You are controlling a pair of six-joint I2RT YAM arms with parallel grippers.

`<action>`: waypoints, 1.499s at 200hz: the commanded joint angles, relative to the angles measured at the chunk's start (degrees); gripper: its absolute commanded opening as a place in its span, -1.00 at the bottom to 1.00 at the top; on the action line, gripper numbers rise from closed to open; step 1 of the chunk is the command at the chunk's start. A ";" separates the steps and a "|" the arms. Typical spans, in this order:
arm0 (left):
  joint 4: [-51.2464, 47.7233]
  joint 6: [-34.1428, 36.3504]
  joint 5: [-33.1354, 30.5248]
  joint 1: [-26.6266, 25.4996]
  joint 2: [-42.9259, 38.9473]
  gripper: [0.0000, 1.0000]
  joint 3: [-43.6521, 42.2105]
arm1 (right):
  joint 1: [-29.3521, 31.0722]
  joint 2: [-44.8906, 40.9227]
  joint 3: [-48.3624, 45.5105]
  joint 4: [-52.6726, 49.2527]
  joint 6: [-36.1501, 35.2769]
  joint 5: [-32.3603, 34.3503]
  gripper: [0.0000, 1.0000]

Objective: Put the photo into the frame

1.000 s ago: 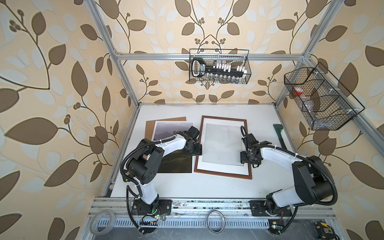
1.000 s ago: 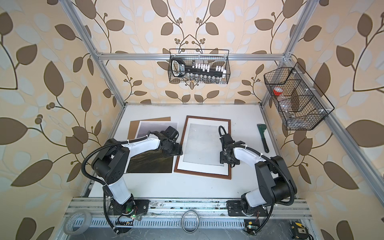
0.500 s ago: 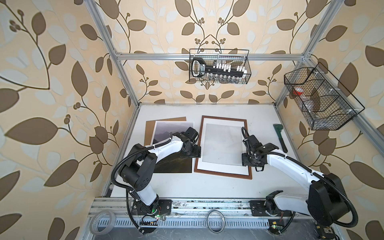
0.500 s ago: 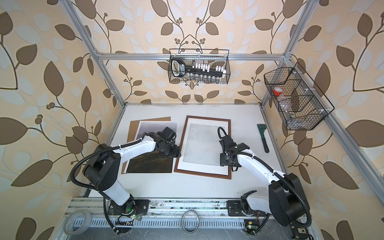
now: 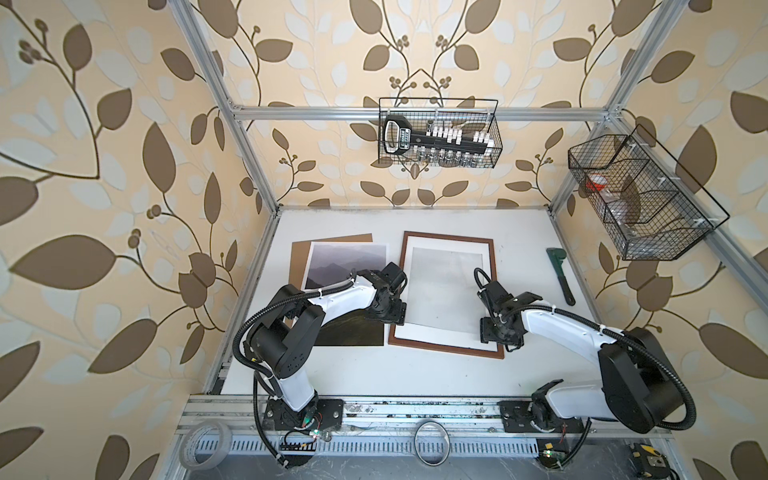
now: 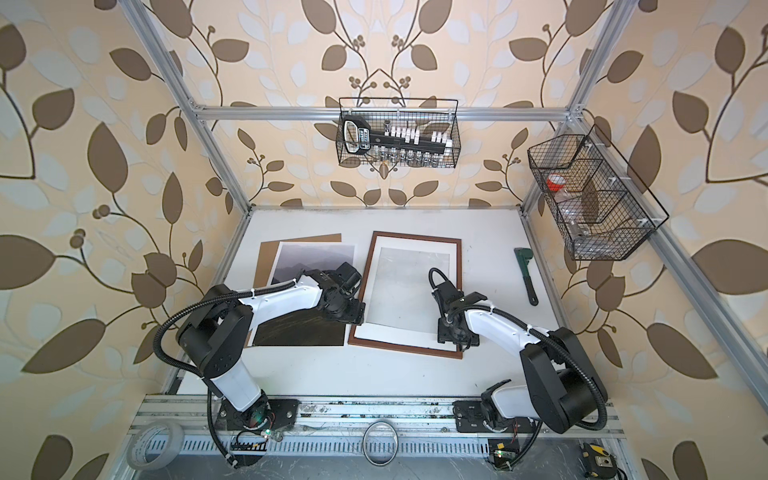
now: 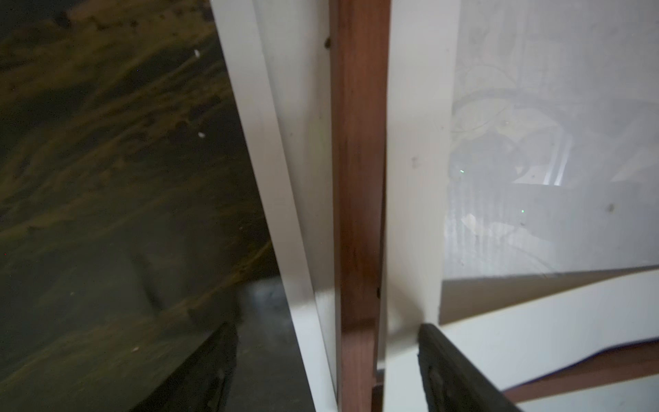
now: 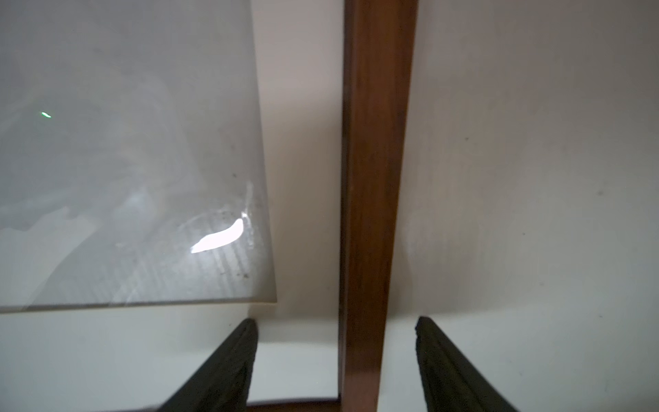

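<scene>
Straddling the frame was all my claws did. My left claw stood spread across the left rail, one finger on the photo side and the other over the mat, pinching nothing. My right claw stood spread across the right rail close to the near corner, equally empty.

The photo lay flat and face up on the table, partly on the board, just beside the frame's left rail but not touching it. A thin strip of table showed between them. Inside the frame lay the mat and a clear sheet.

I judged the photo light and limp, a thin print that would sag from a single pinch and crease if nipped hard. Lying so flat, it gave my fingers little to get under. Its long edge nearest the frame looked the best hold, since it ran past the board there, and two holds spread along one edge would keep it from drooping.

Its long axis ran from the near side of the table to the far side, almost parallel to the frame's own and turned slightly off it. The misty sky end pointed away from my bases and the dark hills toward them, so I reckoned a sideways shift would need little turning
</scene>
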 commanded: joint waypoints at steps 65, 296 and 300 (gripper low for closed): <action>2.26 -0.60 4.66 -2.04 2.28 0.38 0.55 | -5.43 -1.90 0.60 1.12 -2.73 1.14 0.41; -4.29 4.50 -0.82 -4.65 4.30 0.50 1.44 | 1.42 3.86 -0.49 3.14 0.40 0.99 0.53; -4.20 4.50 -0.74 -4.74 4.38 0.49 1.34 | 1.35 4.05 -0.57 3.24 0.40 1.12 0.53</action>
